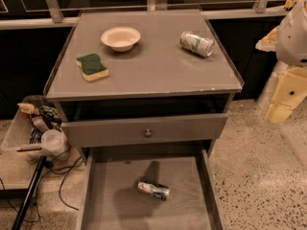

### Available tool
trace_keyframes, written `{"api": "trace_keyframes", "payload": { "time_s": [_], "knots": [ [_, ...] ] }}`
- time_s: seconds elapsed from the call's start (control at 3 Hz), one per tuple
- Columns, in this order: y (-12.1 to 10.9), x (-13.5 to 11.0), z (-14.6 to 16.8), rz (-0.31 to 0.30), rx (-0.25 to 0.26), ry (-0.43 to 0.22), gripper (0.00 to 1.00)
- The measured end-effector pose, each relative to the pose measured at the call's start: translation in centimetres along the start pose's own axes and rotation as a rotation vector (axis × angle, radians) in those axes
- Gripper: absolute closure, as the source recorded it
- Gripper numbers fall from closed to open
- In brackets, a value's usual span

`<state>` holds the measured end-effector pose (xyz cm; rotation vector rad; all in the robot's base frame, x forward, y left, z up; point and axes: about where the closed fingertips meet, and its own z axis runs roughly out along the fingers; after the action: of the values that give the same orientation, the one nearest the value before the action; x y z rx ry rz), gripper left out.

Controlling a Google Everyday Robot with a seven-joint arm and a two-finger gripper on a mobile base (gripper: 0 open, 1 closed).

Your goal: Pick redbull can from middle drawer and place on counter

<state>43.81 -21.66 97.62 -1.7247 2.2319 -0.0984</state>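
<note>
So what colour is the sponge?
The sponge is green on top, yellow underneath, in the camera view; the tool hangs right of the counter.

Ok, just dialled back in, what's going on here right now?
The pick is not done yet. The small silver and dark blue redbull can lies on its side on the floor of the pulled-out wide grey middle drawer. The robot's cream-coloured tool hangs to the right of the cabinet, apart from the can. The large flat grey counter carries a white bowl, a green and yellow sponge and a paler silver can with green markings, lying on its side.
</note>
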Motion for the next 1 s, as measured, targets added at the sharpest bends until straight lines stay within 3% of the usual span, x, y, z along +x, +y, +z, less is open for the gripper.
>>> {"api": "trace_keyframes", "payload": {
  "time_s": [0.33, 0.67, 1.0],
  "knots": [
    [0.0, 0.0, 0.0, 0.000, 0.001, -0.001, 0.00],
    [1.0, -0.1, 1.1, -0.014, -0.014, -0.042, 0.00],
    [3.2, -0.3, 3.9, -0.021, -0.065, -0.143, 0.00]
  ]
}}
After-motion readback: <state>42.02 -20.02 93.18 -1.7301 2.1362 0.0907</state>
